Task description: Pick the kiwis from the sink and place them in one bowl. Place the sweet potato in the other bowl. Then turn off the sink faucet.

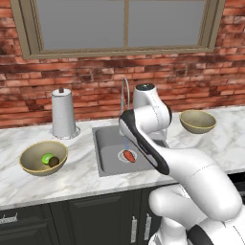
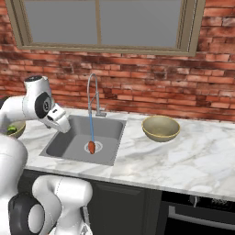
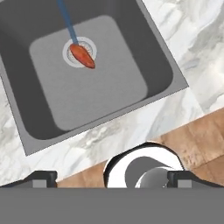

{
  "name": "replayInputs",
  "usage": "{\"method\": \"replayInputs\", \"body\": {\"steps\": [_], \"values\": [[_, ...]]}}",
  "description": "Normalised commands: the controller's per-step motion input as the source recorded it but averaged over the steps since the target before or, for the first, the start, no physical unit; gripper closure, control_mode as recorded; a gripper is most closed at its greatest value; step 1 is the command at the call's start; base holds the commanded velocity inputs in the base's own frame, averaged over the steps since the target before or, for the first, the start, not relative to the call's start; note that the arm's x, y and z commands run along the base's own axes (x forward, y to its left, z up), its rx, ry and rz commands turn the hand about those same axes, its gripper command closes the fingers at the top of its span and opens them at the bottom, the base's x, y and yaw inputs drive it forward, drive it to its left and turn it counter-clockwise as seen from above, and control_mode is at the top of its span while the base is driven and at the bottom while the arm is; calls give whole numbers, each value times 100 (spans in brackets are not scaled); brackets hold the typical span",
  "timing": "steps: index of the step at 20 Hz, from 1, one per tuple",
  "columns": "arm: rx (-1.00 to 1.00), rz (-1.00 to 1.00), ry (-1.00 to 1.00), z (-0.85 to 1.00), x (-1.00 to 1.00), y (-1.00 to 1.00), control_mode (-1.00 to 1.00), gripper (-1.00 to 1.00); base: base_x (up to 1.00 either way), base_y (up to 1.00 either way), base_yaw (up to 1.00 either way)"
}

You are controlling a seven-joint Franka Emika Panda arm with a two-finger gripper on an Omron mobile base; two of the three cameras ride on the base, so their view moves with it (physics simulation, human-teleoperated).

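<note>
left bowl [image 1: 29,160]: both kiwis [image 1: 50,160] already in it
sink [image 1: 106,141]: sweet potato [image 1: 128,156] on the drain, water running from faucet [image 1: 125,91]
gripper [image 3: 111,178]: spread wide, empty, above the sink
step: sweet potato next; descend, close on it
right bowl [image 1: 197,121]: empty, its destination

Both base views look forward and down from behind the arm, one from its left, one from its right, sharing the sink [image 1: 111,143], faucet [image 2: 94,94] and brick wall. The hand view looks steeply down into the sink [image 3: 92,74] from above its front edge.
</note>
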Motion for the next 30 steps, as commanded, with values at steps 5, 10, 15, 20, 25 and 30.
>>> {"method": "replayInputs", "body": {"steps": [5,10,15,20,25,30], "values": [[-1,17,0,-5,3,-51,-100,-100,0,0,0],[0,20,0,-23,46,-7,-100,-100,0,0,0],[0,22,-2,-34,54,-1,-100,-100,0,0,0],[1,18,0,-44,41,0,-100,-100,0,0,0],[0,4,2,-54,34,0,-100,-100,0,0,0],[1,0,0,-47,35,0,-100,-100,0,0,0]]}}
